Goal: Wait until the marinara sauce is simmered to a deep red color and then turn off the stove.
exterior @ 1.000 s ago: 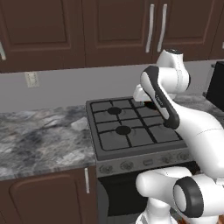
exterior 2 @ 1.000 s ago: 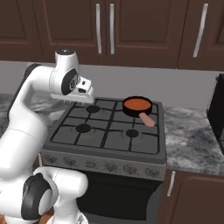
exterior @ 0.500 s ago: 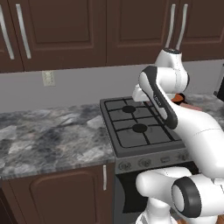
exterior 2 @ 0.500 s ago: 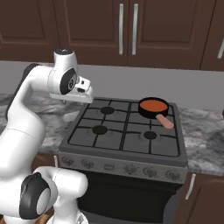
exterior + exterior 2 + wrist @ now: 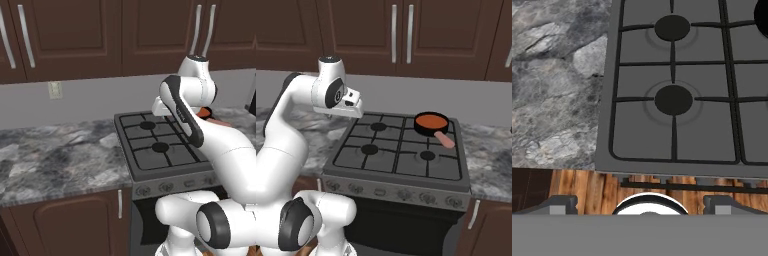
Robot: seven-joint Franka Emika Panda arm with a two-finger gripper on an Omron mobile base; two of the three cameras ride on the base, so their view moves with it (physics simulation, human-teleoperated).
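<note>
The stove (image 5: pixel 398 160) is a dark grey gas range with black grates and a row of front knobs (image 5: pixel 391 192). On its back right burner sits a small black pan holding orange-red marinara sauce (image 5: pixel 431 121), its pink handle (image 5: pixel 445 140) pointing toward the front. My gripper (image 5: pixel 354 111) hovers above the stove's front left corner, well left of the pan. In the hand view it (image 5: pixel 643 207) is open with nothing between its fingertips (image 5: pixel 562 205), looking down on the two left burners (image 5: pixel 673 100). In the left base view the arm hides most of the pan (image 5: pixel 205 113).
Grey marble counter (image 5: pixel 55 155) runs left of the stove, and more counter (image 5: pixel 491 160) lies to its right. Dark wood wall cabinets (image 5: pixel 401 35) hang above, and base cabinets (image 5: pixel 75 220) stand below. An outlet (image 5: pixel 55 89) is on the grey backsplash.
The whole scene has slid to the right in both base views, so the camera moved with the base. The arm holds the same pose, and the sauce looks the same orange-red.
</note>
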